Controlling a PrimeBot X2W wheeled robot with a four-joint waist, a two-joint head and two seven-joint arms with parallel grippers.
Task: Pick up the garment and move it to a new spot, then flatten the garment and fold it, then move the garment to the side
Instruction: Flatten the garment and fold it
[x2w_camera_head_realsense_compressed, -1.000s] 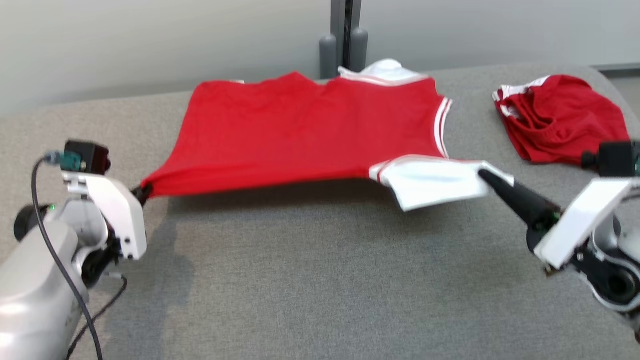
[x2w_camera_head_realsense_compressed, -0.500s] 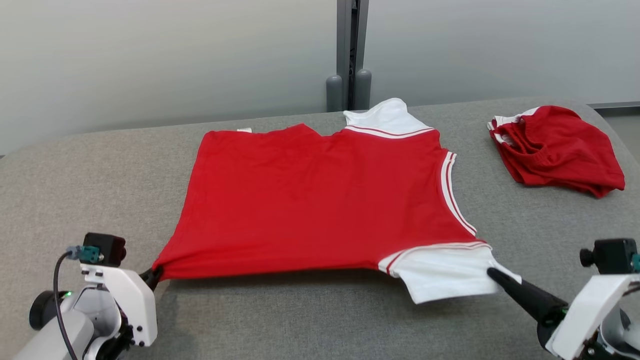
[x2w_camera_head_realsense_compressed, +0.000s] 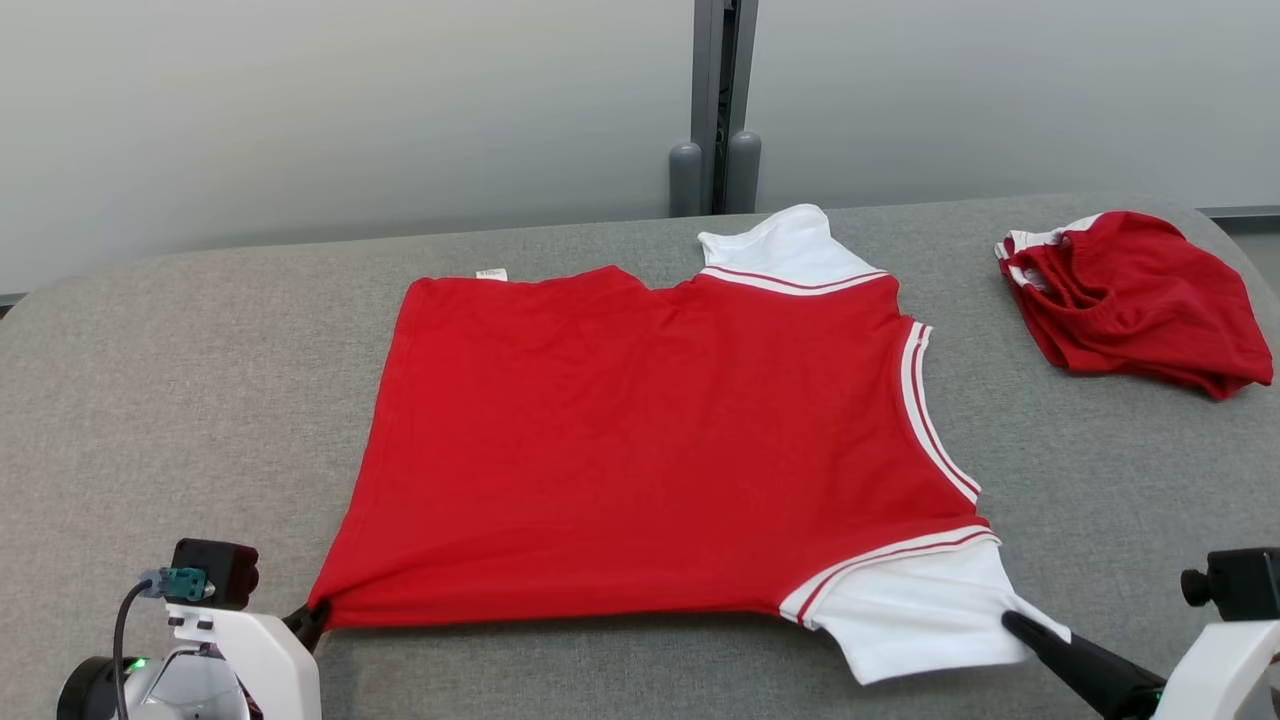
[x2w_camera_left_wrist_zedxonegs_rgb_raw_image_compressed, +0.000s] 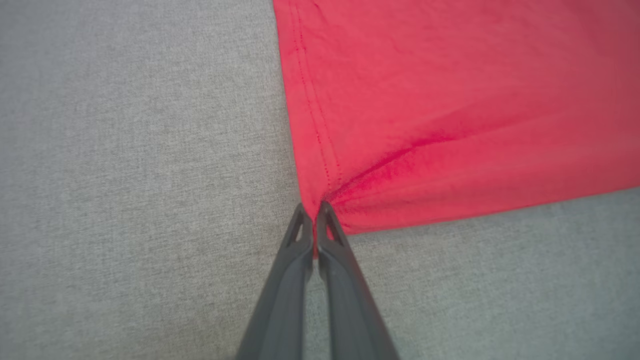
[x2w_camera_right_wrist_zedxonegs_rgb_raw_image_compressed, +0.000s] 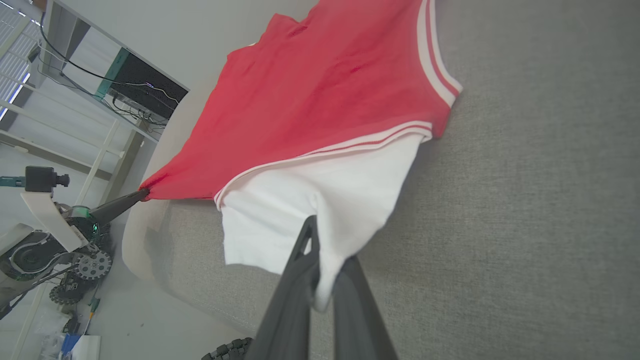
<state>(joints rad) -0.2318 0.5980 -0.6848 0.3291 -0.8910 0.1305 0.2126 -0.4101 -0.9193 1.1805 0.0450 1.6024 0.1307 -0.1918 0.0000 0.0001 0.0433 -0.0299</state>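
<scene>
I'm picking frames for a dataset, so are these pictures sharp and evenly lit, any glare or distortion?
Head view: sharp, soft even light, faint shadow under the near edge of the red shirt with white sleeves. Left wrist view: weave of the grey fabric tabletop crisp, corners softer. Right wrist view: tilted, wide-angle stretch, white sleeve nearly washed out.

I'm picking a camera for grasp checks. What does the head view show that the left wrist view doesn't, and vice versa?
Head view adds: the right claw pinching the white sleeve, and a crumpled red garment far right. Left wrist view adds: hem stitching and puckers at the pinched corner. Both: the left claw shut on the red shirt, the grey table.
</scene>
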